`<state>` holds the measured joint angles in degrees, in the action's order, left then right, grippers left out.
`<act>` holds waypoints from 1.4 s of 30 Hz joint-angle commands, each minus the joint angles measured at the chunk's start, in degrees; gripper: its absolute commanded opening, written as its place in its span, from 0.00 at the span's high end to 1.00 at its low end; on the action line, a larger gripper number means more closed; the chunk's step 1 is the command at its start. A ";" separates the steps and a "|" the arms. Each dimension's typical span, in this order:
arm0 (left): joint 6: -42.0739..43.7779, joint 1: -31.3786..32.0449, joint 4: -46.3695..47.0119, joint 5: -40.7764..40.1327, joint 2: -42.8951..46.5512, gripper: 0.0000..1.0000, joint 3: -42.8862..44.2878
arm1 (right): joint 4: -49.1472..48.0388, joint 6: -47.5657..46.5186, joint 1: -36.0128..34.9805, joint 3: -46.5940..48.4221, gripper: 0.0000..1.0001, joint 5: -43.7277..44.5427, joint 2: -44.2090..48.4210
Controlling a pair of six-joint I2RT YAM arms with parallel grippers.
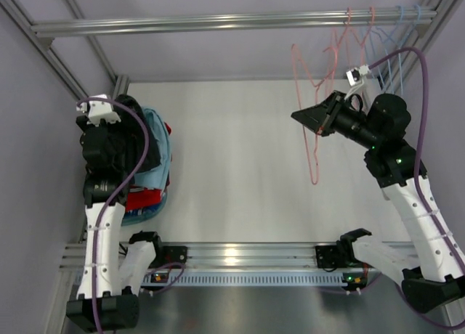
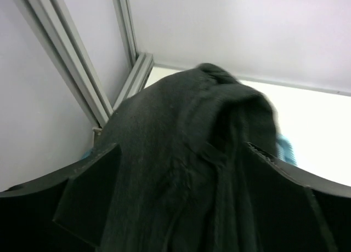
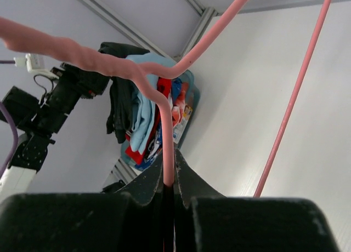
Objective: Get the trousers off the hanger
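The black trousers (image 2: pixel 208 98) lie bunched between the fingers of my left gripper (image 2: pixel 181 147), whose jaws stand wide apart. In the top view the left gripper (image 1: pixel 120 149) and trousers (image 1: pixel 134 127) are over the pile of clothes at the left. In the right wrist view the trousers (image 3: pixel 118 104) hang limp beside the light blue cloth. My right gripper (image 1: pixel 305 117) is shut on a thin pink hanger (image 1: pixel 317 160), held tilted in the air below the rail at the right. The jaws (image 3: pixel 169 159) pinch the hanger's wire (image 3: pixel 82 57). No cloth hangs on it.
A teal basket (image 1: pixel 149 212) at the left holds a light blue cloth (image 1: pixel 156 141) and a red garment (image 1: pixel 145 197). Other pink hangers (image 1: pixel 338 43) and pale blue hangers (image 1: pixel 399 22) hang from the metal rail (image 1: pixel 218 20) at the back right. Frame posts stand at the corners.
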<state>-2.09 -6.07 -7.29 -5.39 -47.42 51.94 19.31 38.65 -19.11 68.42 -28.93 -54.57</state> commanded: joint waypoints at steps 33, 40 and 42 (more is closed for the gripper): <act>-4.42 -0.09 -11.25 8.29 11.21 0.02 14.50 | 14.43 -1.21 -0.05 47.50 1.00 18.63 -40.09; -4.07 -0.09 -12.31 7.85 11.82 0.02 14.50 | 15.93 -0.60 0.30 46.63 0.94 21.72 -40.89; -4.07 0.00 -12.40 7.94 11.65 0.02 14.77 | 15.85 -0.42 0.39 45.84 0.82 21.72 -40.19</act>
<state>-6.07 -6.07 -20.16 2.55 -35.99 64.62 35.18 37.98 -19.53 113.47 -9.23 -94.41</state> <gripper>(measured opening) 0.982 0.143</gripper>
